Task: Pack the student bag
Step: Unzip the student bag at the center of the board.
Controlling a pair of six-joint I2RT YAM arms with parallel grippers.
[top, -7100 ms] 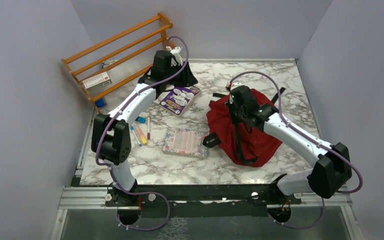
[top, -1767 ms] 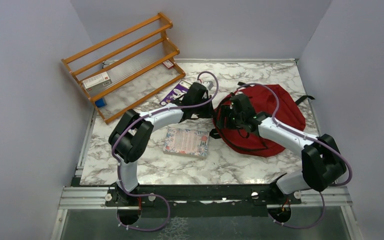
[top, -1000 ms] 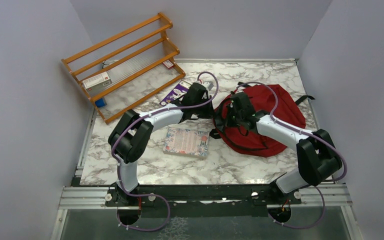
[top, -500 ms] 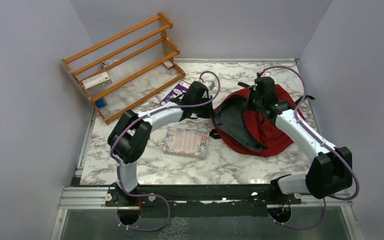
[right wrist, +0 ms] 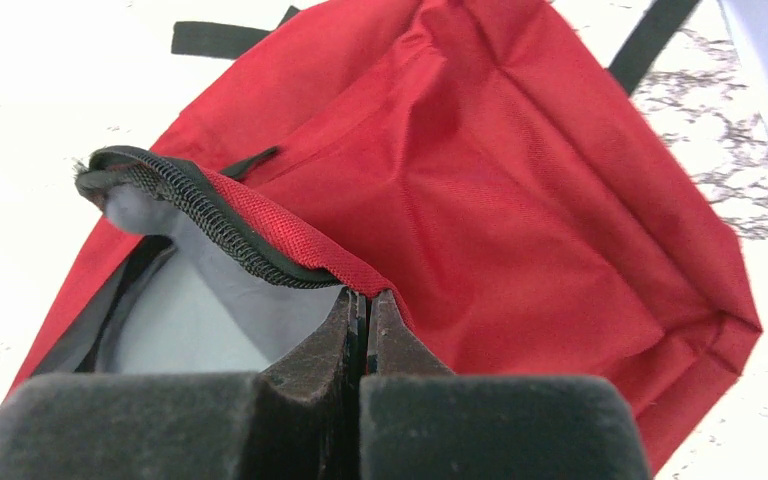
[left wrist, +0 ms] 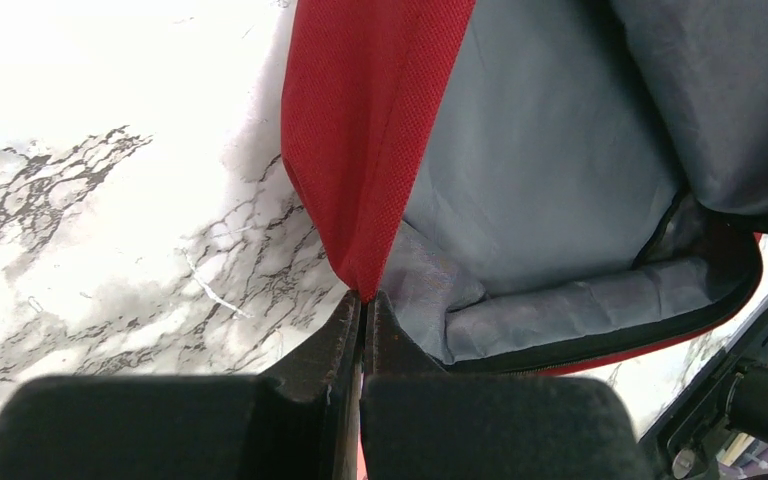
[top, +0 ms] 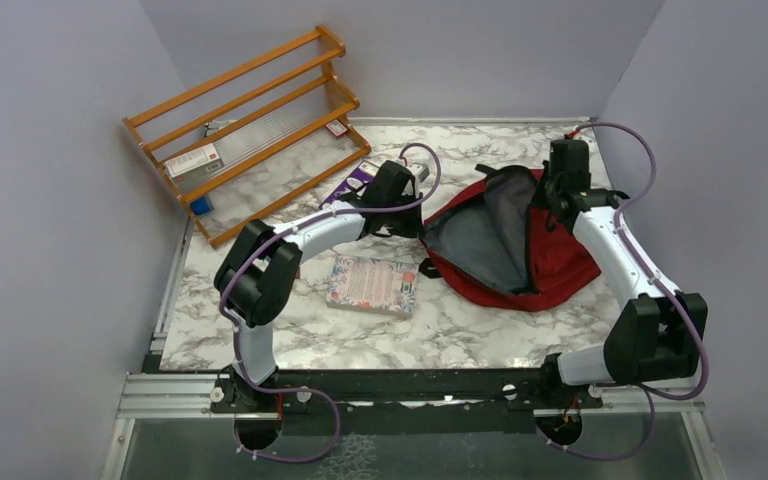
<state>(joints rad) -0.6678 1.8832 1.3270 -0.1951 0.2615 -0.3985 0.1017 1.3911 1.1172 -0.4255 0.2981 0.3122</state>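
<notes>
The dark red student bag point(top: 560, 250) lies at the table's right half with its mouth pulled wide, grey lining point(top: 480, 240) showing. My left gripper point(top: 412, 222) is shut on the bag's left edge; in the left wrist view the red fabric point(left wrist: 370, 150) runs into the closed jaws point(left wrist: 363, 300). My right gripper point(top: 550, 200) is shut on the bag's upper flap at the far right; in the right wrist view the zipper-trimmed red edge point(right wrist: 260, 235) is pinched in the jaws point(right wrist: 363, 297). A floral book point(top: 372, 283) lies left of the bag. A purple book point(top: 352, 182) lies partly under my left arm.
An orange wooden rack point(top: 245, 120) stands at the back left with small boxes in it. Black bag straps point(top: 610, 196) trail at the far right near the wall. The walls close in on three sides.
My right gripper has pulled the bag's top flap up and to the far right, opening the mouth wide and baring the grey lining. My left gripper has come down and closed on the left edge.
</notes>
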